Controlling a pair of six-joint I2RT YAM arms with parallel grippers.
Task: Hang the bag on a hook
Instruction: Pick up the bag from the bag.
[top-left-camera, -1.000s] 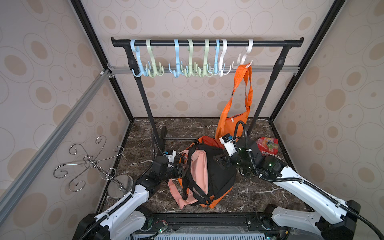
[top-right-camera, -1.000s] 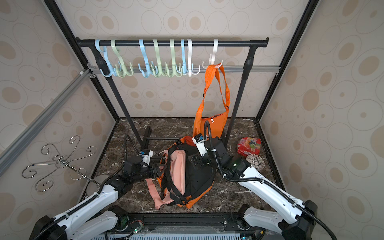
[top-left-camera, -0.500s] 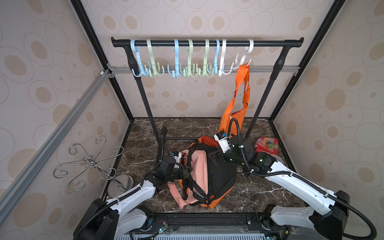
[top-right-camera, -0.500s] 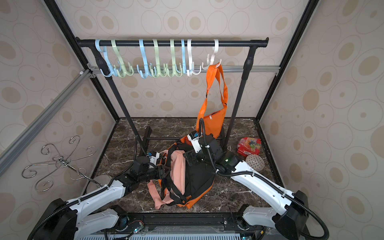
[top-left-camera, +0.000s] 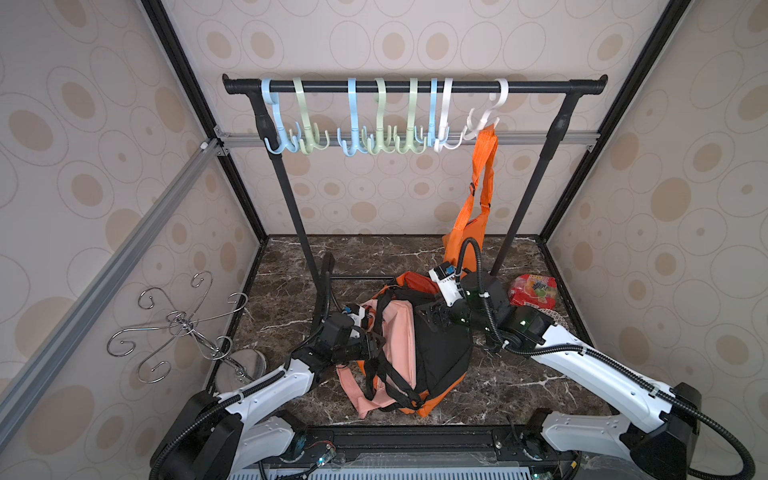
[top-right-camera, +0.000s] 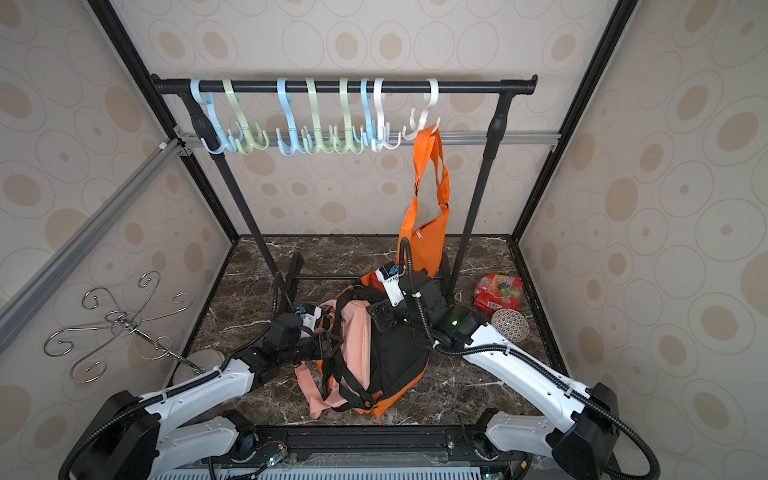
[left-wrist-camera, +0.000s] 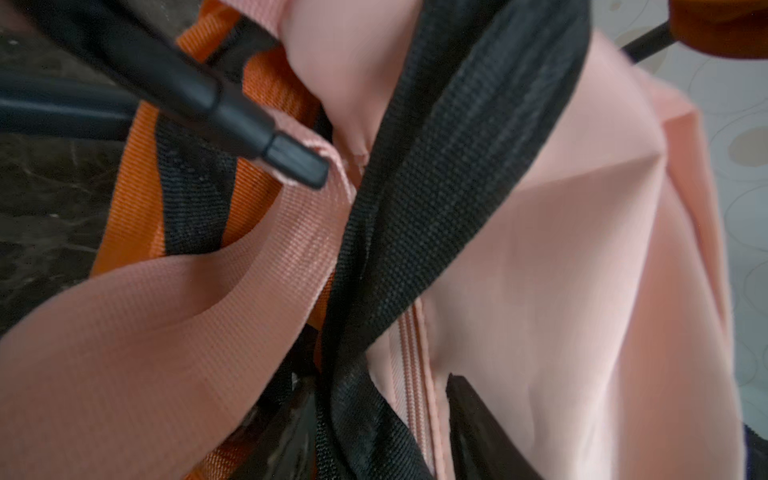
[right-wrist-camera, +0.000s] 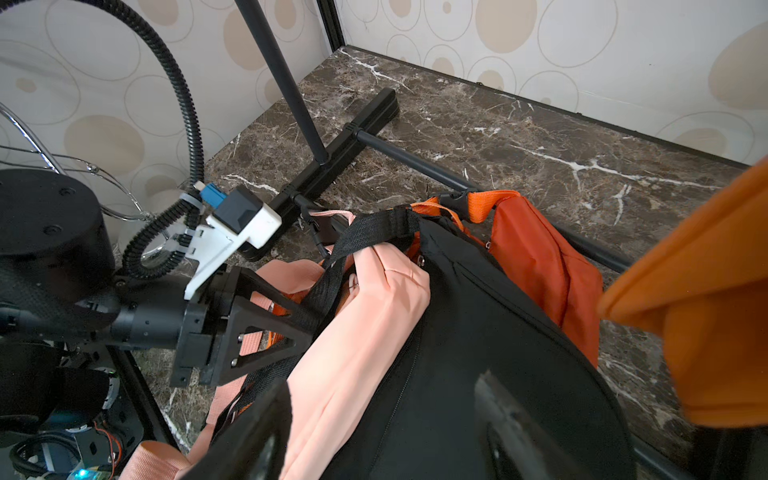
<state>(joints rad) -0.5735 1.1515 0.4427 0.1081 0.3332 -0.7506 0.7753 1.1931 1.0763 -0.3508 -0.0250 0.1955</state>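
While the heaped bags (top-left-camera: 432, 357) lie on the floor (top-left-camera: 291, 282) just right of it, long axis front-to-back, the left gripper (top-left-camera: 376, 347) is nearest, jaws half-spread astride pink strap (left-wrist-camera: 208, 311) and black strap (left-wrist-camera: 436, 166).

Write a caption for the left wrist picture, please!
Up close, the end of a black rod reaches over a pink strap, beside a wide black strap and a pink bag.

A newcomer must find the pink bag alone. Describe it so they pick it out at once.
Find the black clothes rail at the back; on the marble floor in front of it lies a heap of bags. The pink bag lies on the heap's left side, against the black bag, with black straps across it. It is the only pale pink one.
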